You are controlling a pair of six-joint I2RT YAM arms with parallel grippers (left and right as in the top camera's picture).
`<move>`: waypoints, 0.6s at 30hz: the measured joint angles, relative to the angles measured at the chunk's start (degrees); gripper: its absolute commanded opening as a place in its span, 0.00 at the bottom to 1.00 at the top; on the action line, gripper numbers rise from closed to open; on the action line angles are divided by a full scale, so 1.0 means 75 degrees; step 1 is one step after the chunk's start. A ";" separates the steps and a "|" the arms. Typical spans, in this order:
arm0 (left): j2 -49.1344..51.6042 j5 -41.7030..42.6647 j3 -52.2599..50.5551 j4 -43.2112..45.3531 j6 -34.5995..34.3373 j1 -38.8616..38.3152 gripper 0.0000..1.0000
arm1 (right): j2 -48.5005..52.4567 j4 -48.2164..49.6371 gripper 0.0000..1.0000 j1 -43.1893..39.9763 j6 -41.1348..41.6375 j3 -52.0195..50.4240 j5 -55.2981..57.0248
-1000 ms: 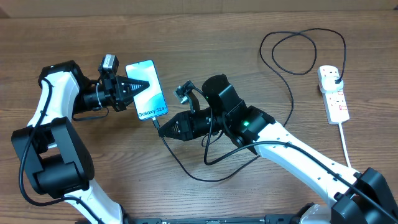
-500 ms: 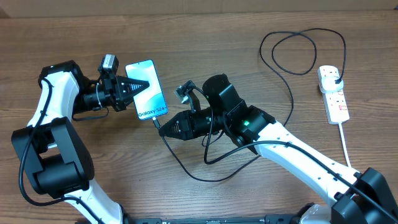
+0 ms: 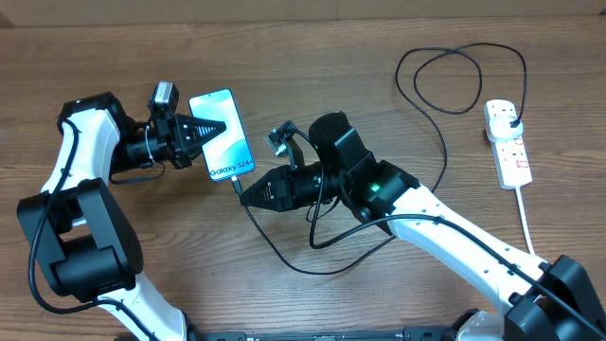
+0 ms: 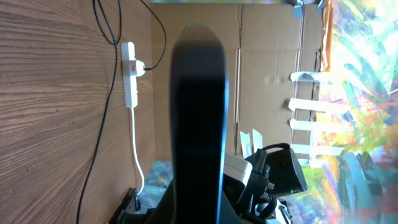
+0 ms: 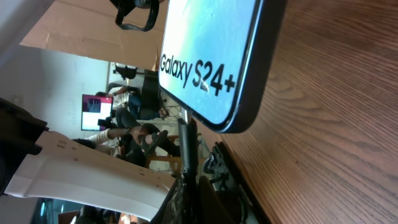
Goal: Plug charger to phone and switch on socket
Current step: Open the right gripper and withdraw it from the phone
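Nearing the phone (image 3: 227, 144) clamped by left gripper (image 3: 220, 127), right gripper (image 3: 245, 195) clenching charger (image 3: 445, 152).

At upper left of the overhead view you see the phone (image 3: 222, 134): light-blue screen, dark edges, dark lettering. The table (image 3: 312, 38) is brown with a wood-grain pattern. Right of centre, the charger (image 3: 445, 142) is thin and black. At the right edge, the socket (image 3: 508, 142) is white with red-marked switches. The left arm (image 3: 71, 156) and right arm (image 3: 464, 232) are white with black joints. Cardboard (image 4: 261, 62) in your left wrist view is tan.
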 measured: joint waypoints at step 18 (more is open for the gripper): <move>0.0003 -0.0076 0.0000 0.0111 0.0003 -0.0009 0.04 | 0.0000 0.0286 0.04 -0.0052 0.0251 -0.0012 0.0600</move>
